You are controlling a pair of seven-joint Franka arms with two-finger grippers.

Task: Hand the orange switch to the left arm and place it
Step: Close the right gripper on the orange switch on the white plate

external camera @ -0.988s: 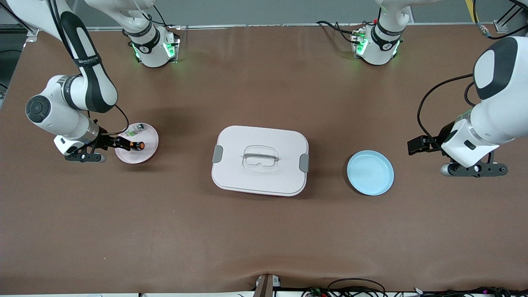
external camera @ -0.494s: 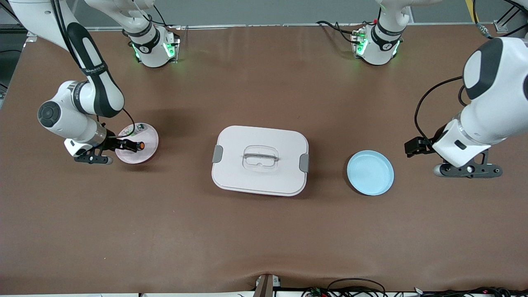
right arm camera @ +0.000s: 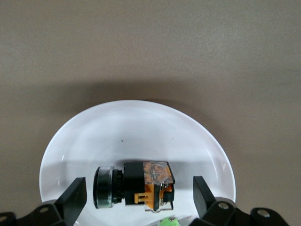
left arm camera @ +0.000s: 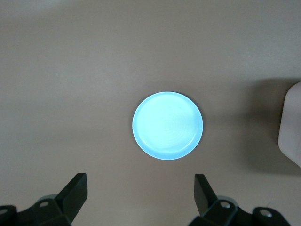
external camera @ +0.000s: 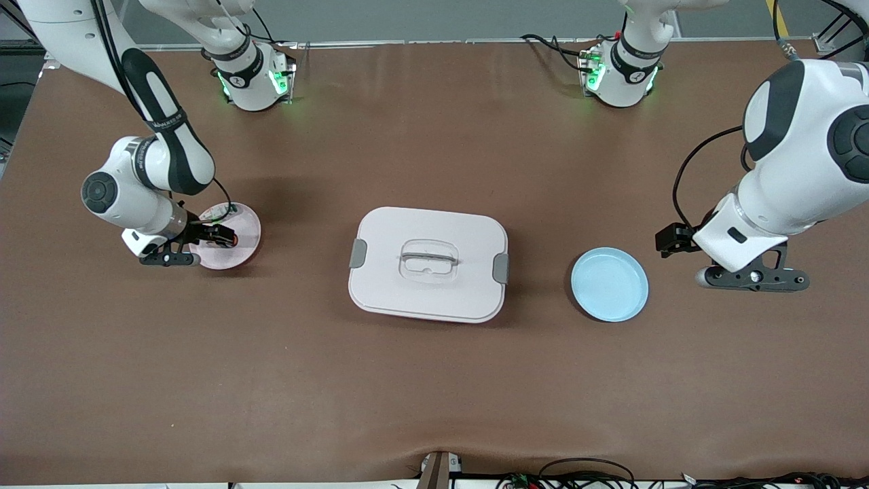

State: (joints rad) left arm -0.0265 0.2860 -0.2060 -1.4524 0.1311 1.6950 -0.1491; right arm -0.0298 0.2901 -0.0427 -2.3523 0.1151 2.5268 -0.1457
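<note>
The orange switch point(right arm camera: 134, 186), black with an orange end, lies on its side on the pink plate point(external camera: 243, 227) toward the right arm's end of the table. My right gripper point(right arm camera: 136, 197) is open and low over the plate, with one finger on each side of the switch and no contact showing. In the front view the right gripper point(external camera: 218, 236) covers most of the switch point(external camera: 231, 240). The white box point(external camera: 394, 285) stands closed at the table's middle. My left gripper point(left arm camera: 138, 193) is open and empty, above the table beside the blue plate point(left arm camera: 168, 125); it also shows in the front view point(external camera: 669, 239).
A small green-and-white part point(external camera: 220, 214) lies on the pink plate beside the switch, partly hidden by the right arm, and its green tip shows in the right wrist view point(right arm camera: 169, 221). The blue plate point(external camera: 609, 284) lies between the box and the left gripper. The box's corner shows in the left wrist view point(left arm camera: 291, 132).
My right gripper has come down over the pink plate and now straddles the switch. My left arm has shifted a little toward the blue plate.
</note>
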